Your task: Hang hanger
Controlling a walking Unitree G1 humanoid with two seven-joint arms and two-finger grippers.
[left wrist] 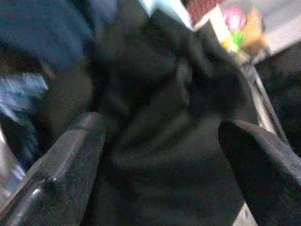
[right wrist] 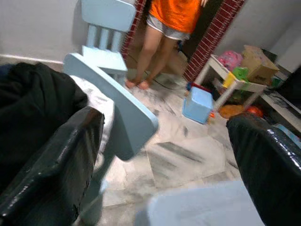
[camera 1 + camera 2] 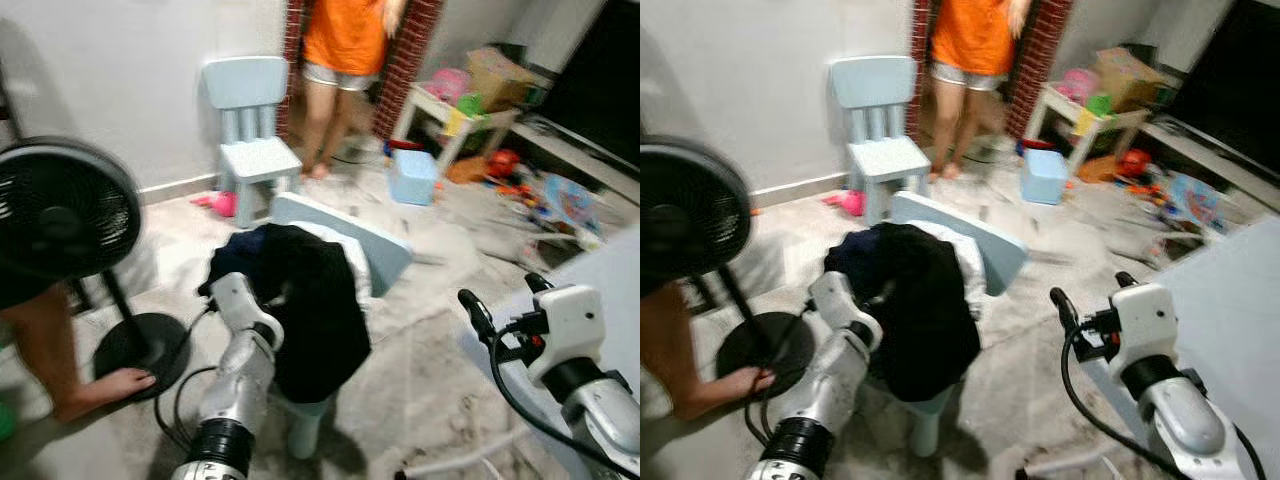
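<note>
Left claw gapes against one black garment; right claw gapes; two blue chairs.

A: anyone spot any readable text or logos in these? brand on the fan, labels on the box, anything?

B: nope, nothing legible anywhere. it's all too blurry and small to make out a single letter or number.

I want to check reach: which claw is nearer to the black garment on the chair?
Left. The left claw is open against the black garment; the right claw hangs apart, over the white table.
</note>
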